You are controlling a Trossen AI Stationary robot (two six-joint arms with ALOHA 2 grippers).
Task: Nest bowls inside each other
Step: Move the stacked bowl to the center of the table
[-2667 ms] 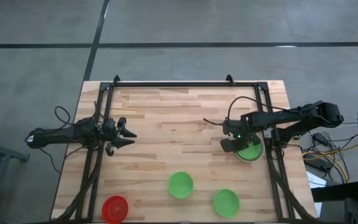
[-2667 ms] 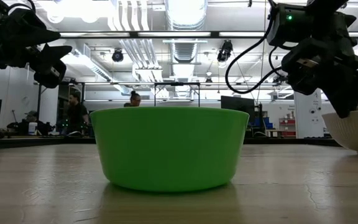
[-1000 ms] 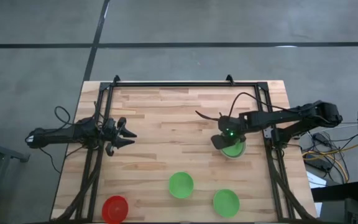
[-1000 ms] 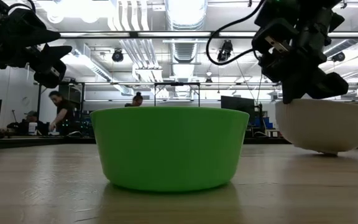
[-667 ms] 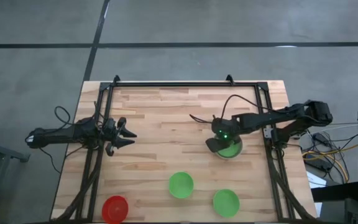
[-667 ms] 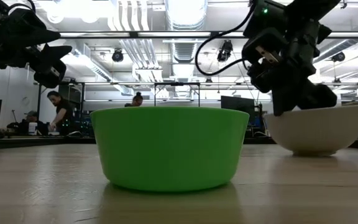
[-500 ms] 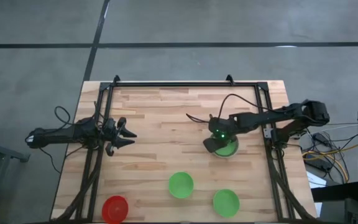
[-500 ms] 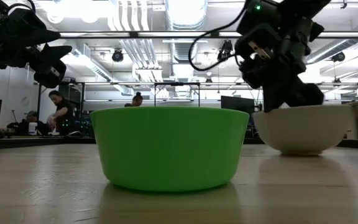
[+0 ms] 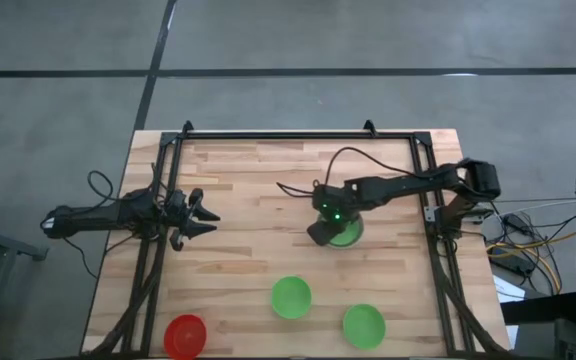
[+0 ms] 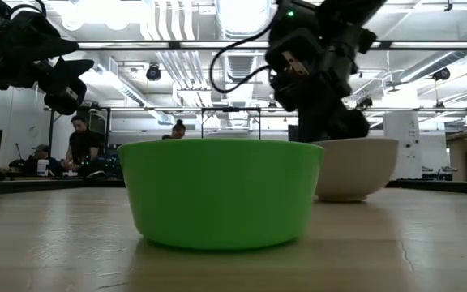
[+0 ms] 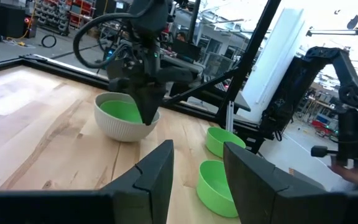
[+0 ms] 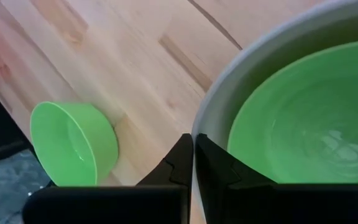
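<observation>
A pale white-grey bowl (image 9: 348, 236) stands at the table's middle right with a green bowl (image 9: 344, 233) nested in it. My right gripper (image 9: 320, 234) is shut on its rim on the side toward the table's left. Two more green bowls (image 9: 291, 297) (image 9: 364, 325) and a red bowl (image 9: 185, 336) stand on their bases near the front edge. My left gripper (image 9: 208, 215) hovers open at the table's left, touching nothing. My right gripper pinches the white-grey bowl's rim (image 12: 196, 127) between its two fingers, one finger (image 12: 179, 163) outside the wall and one inside it. The fingers come slanting down from above. The bowl stays upright, its base (image 10: 351, 198) at the table top, the nested green bowl (image 12: 303, 118) still inside.
A black metal frame (image 9: 298, 134) runs along the far edge and down both sides of the wooden table (image 9: 258, 190). A loose cable (image 9: 298, 190) loops over the table by the right arm. People stand in the room beyond the table.
My right gripper has gone toward the table's left edge with the white-grey bowl and the green bowl in it, rolling its wrist on the way. The bowl has come down from a slight tilt to stand level at the table top, nearer the middle.
</observation>
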